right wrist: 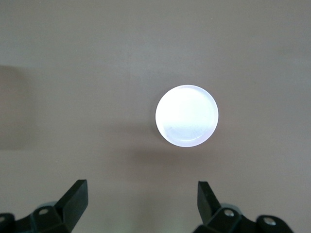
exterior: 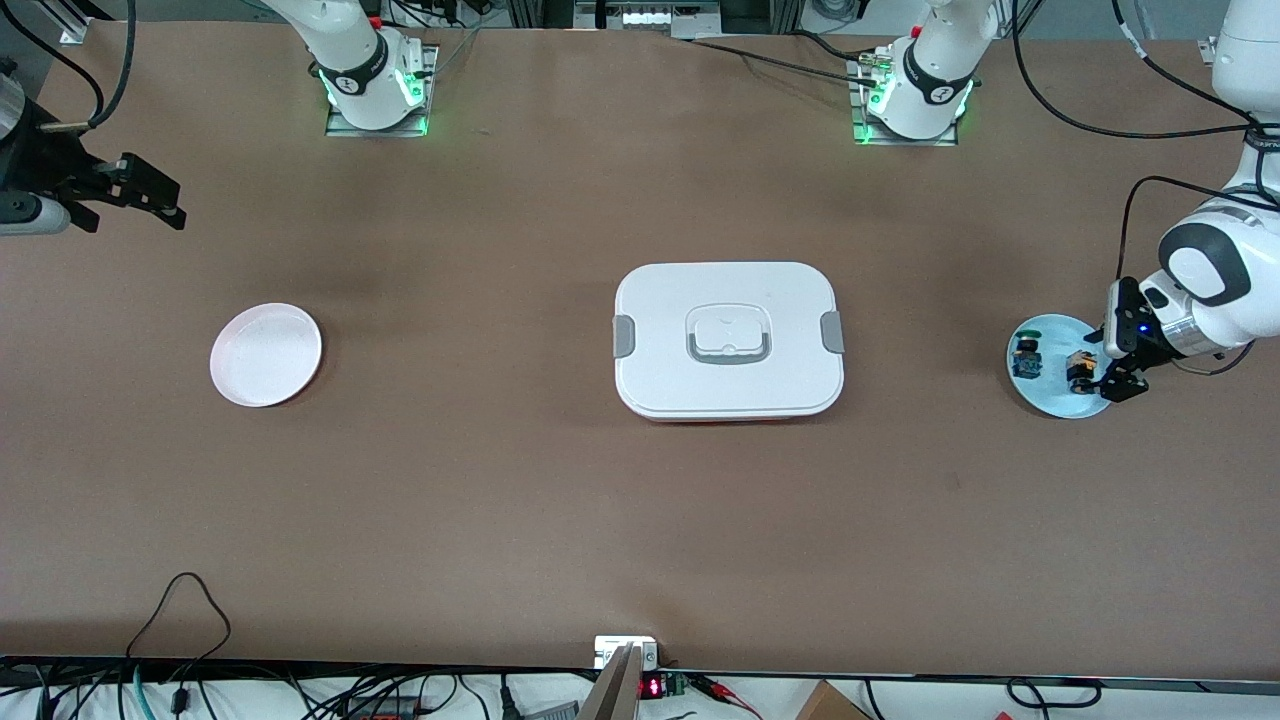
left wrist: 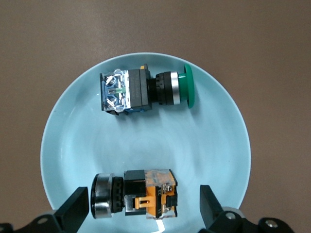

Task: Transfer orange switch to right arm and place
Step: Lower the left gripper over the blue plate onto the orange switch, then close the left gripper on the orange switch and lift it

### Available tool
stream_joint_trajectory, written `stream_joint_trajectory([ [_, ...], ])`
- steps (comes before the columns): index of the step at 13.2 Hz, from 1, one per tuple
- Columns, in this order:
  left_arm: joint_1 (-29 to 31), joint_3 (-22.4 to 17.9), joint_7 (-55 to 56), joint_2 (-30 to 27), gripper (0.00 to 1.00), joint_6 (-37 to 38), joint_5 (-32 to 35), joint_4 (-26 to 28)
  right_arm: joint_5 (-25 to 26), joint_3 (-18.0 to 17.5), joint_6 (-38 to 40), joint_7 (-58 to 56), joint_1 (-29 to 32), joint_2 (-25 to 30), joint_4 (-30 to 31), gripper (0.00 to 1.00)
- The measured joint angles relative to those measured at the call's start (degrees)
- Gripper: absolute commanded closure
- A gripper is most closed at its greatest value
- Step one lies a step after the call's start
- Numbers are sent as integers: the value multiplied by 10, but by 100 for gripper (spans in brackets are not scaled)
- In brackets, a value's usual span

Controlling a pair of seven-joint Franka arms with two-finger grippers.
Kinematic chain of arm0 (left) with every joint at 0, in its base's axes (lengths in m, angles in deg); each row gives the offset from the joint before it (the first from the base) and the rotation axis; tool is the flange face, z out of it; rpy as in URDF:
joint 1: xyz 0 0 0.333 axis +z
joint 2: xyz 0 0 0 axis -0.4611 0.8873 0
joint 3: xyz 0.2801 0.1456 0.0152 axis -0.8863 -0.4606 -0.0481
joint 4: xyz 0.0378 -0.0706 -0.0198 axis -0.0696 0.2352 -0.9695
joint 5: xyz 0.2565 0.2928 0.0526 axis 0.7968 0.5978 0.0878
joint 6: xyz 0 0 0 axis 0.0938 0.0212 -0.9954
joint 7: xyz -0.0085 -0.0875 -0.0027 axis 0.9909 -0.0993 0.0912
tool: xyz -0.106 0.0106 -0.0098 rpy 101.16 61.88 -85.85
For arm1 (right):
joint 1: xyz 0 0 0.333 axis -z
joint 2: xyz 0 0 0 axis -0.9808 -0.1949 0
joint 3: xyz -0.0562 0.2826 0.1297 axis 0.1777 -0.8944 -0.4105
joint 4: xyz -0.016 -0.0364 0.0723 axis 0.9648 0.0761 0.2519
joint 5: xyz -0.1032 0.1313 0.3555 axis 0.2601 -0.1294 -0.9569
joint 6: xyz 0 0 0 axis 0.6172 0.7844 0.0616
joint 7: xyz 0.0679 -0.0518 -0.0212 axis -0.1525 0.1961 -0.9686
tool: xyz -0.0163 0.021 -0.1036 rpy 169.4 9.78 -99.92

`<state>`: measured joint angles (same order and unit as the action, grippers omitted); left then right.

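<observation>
Orange switch (left wrist: 136,194) looks light, rigid, slick-capped; grip its blocky body; left gripper (left wrist: 144,209) spread over it at the blue plate (left wrist: 146,145)'s six o'clock; right gripper (right wrist: 141,204) waits, spread.

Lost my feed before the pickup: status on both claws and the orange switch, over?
Left claw open, low over orange switch on blue plate. Right claw open, waiting above its table end. Green switch alongside, clear of the grasp.

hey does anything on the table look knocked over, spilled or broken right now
Nothing stands out. The orange switch and the green-capped switch lie on their sides, apart, on the light blue plate. The white container sits closed mid-table; the white plate holds nothing.
</observation>
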<state>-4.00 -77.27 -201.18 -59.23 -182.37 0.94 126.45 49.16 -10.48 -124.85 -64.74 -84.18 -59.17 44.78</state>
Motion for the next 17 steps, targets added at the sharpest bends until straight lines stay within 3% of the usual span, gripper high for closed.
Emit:
stream_joint_trajectory([
  [4, 0, 0, -2, 7, 0, -7, -2, 0, 0, 0, 26, -2, 0, -30, -45, 0],
  [5, 0, 0, -4, 8, 7, -8, -2, 0, 0, -1, 29, -2, 0, -37, -51, 0],
  [6, 0, 1, -6, 10, 20, -8, -2, 0, 0, -1, 30, -2, 0, -41, -55, 0],
  [8, 0, 2, -29, 11, 58, -9, -17, 0, 0, -1, 32, -2, 0, -45, -57, 0],
  [9, 0, 2, -52, 12, 72, -11, -37, 0, 0, -1, 32, -2, 0, -46, -57, 0],
  [12, 2, 2, -103, 12, 95, -11, -66, -2, 0, -1, 32, -2, 0, -48, -57, 0],
  [13, 2, 3, -108, 13, 100, -11, -69, -3, 0, -1, 33, -2, 0, -49, -57, 0],
  [17, 2, 5, -110, 17, 100, -4, -70, -15, 0, -1, 34, -3, 0, -57, -57, 0],
])
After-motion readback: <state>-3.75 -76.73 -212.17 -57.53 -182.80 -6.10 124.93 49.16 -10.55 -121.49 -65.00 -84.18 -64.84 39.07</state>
